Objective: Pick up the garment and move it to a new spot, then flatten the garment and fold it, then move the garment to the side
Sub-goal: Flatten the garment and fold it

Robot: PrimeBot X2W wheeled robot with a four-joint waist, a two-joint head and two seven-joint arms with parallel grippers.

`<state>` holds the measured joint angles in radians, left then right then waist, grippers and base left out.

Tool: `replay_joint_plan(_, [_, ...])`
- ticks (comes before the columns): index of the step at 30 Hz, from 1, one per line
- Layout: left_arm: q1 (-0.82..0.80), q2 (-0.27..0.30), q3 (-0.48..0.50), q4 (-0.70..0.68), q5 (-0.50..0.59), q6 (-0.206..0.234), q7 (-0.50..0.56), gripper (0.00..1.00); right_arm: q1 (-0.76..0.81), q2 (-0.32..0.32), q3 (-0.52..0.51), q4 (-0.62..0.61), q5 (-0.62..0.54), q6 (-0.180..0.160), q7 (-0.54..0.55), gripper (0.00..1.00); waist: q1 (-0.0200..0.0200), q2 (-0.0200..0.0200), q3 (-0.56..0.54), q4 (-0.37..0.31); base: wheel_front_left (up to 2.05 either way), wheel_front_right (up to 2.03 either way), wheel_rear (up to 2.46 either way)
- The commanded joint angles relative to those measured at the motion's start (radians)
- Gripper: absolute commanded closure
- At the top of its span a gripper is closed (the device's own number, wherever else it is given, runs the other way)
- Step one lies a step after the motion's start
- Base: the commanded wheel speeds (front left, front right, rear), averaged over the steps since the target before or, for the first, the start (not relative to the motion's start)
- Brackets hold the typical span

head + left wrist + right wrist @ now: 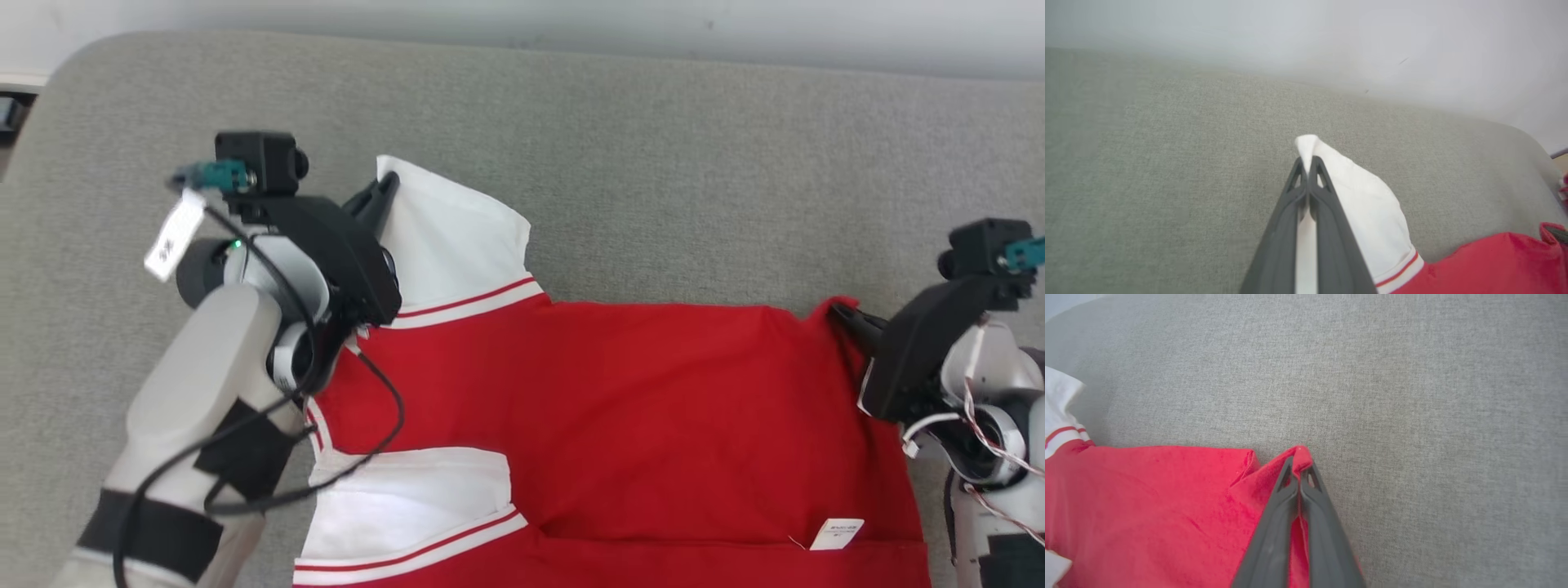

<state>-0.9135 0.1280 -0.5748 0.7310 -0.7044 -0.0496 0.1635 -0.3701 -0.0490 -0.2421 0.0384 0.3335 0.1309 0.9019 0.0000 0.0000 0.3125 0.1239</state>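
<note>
The garment (620, 408) is a red shirt with white sleeves trimmed in red stripes, spread across the grey cushion with a small white label near its lower right. My left gripper (384, 186) is shut on the far corner of the upper white sleeve (1363, 196); in the left wrist view the left gripper (1306, 163) pinches white cloth between both fingers. My right gripper (841, 314) is shut on the red far-right corner of the garment (1167, 506), and the right wrist view shows the right gripper (1299, 465) with red cloth bunched at its tips.
The grey cushion (653, 163) stretches beyond the garment toward a pale wall at the far edge. Its rounded corner lies at the far left. A black cable loops from my left forearm (196, 392) over the lower white sleeve.
</note>
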Motion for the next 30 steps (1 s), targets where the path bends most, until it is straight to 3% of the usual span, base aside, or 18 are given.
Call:
replay_joint_plan(1, [0.047, 0.019, 0.006, -0.06, -0.004, 0.015, -0.014, 1.0, 0.03, -0.003, -0.017, -0.023, 0.007, -0.001, 0.003, 1.0, 0.0, 0.0, -0.03, 0.027, 0.0, 0.0, 0.0])
replay_joint_plan(5, [0.135, 0.043, 0.007, -0.176, -0.013, 0.041, -0.011, 1.0, 0.079, -0.003, -0.027, -0.056, 0.012, -0.001, 0.017, 1.0, 0.0, 0.0, -0.05, 0.039, 0.0, 0.0, 0.0])
replay_joint_plan(12, [0.368, 0.133, 0.014, -0.502, -0.023, 0.133, 0.011, 1.0, 0.17, -0.003, -0.04, -0.122, 0.037, -0.001, 0.032, 1.0, 0.0, 0.0, -0.079, 0.051, 0.0, 0.0, 0.0])
replay_joint_plan(19, [0.603, 0.187, 0.046, -0.782, -0.07, 0.206, -0.007, 1.0, 0.234, -0.003, -0.045, -0.161, 0.045, -0.001, 0.049, 1.0, 0.0, 0.0, -0.096, 0.053, 0.0, 0.0, 0.0])
replay_joint_plan(30, [0.776, 0.231, 0.067, -0.898, -0.113, 0.264, 0.001, 1.0, 0.312, -0.003, -0.047, -0.215, 0.003, -0.001, 0.122, 1.0, 0.0, 0.0, -0.112, 0.075, 0.0, 0.0, 0.0])
